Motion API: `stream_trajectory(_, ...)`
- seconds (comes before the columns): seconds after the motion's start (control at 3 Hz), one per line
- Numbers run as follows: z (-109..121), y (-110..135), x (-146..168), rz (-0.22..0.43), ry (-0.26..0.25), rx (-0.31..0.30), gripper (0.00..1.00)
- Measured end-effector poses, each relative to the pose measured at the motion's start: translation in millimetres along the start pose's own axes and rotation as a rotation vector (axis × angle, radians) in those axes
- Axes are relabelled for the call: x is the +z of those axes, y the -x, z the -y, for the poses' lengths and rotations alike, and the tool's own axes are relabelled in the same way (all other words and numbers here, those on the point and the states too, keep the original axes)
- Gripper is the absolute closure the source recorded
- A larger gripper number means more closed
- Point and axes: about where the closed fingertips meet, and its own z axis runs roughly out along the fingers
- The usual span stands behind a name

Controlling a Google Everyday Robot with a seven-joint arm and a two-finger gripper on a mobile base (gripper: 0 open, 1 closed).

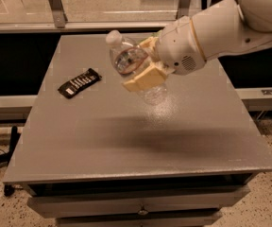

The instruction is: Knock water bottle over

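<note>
The white arm point(230, 27) reaches in from the upper right, slanting down and leftward over the far half of the tabletop point(140, 145). Its hand point(143, 61) is clamped around the water bottle point(126, 58), one cream finger point(143, 78) on the near side of the body and the other on the far side. The bottle is tilted, white cap up and to the left, clear base lower right (apparently off the surface, a shadow beneath). A black wrapped bar point(79, 82) lies flat well to the left. Below the grey tabletop is a drawer point(140, 207); speckled floor point(268, 212) around, a metal rail point(79, 26) behind
</note>
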Motion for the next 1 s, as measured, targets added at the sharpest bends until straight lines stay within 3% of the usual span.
stream_trajectory(0.67, -44.0, -49.1, 17.0, -0.475, 0.181, -0.152, 1.0)
stream_trajectory(1.0, -54.9, -83.7, 21.6, -0.696, 0.206, -0.199, 1.0)
